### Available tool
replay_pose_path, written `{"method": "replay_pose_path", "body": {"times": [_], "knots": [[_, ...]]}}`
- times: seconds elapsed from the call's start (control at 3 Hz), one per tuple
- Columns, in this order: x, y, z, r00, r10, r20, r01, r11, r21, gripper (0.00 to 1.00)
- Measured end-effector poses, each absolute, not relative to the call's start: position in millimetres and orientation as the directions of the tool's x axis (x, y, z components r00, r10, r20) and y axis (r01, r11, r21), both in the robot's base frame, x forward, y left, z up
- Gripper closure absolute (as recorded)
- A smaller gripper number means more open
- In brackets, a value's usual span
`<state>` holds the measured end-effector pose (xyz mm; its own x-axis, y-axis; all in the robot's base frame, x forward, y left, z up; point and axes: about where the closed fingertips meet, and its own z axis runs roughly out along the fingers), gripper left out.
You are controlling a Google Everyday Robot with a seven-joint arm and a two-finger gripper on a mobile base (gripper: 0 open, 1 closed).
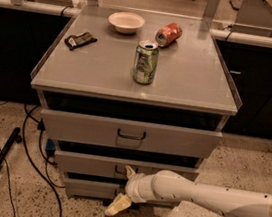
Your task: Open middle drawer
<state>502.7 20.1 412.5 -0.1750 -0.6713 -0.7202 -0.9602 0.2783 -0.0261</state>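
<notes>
My claw is spread open, gripping nothing. Mid drawer is right behind it, w/ its handle just by my upper finger.

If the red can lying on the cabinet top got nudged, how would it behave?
The red can lies on its side, so it would probably roll. It looks somewhat dented, so it is likely empty and light. The hand is low, at the middle drawer front.

Cream tool before the grey middle drawer; green can, red can, white bowl.
</notes>
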Motion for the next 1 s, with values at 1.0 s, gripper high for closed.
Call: {"method": "replay_pose_path", "body": {"times": [1.0], "knots": [[505, 38, 417, -0.113, -0.758, -0.643, -0.963, 0.243, -0.117, 0.01]]}}
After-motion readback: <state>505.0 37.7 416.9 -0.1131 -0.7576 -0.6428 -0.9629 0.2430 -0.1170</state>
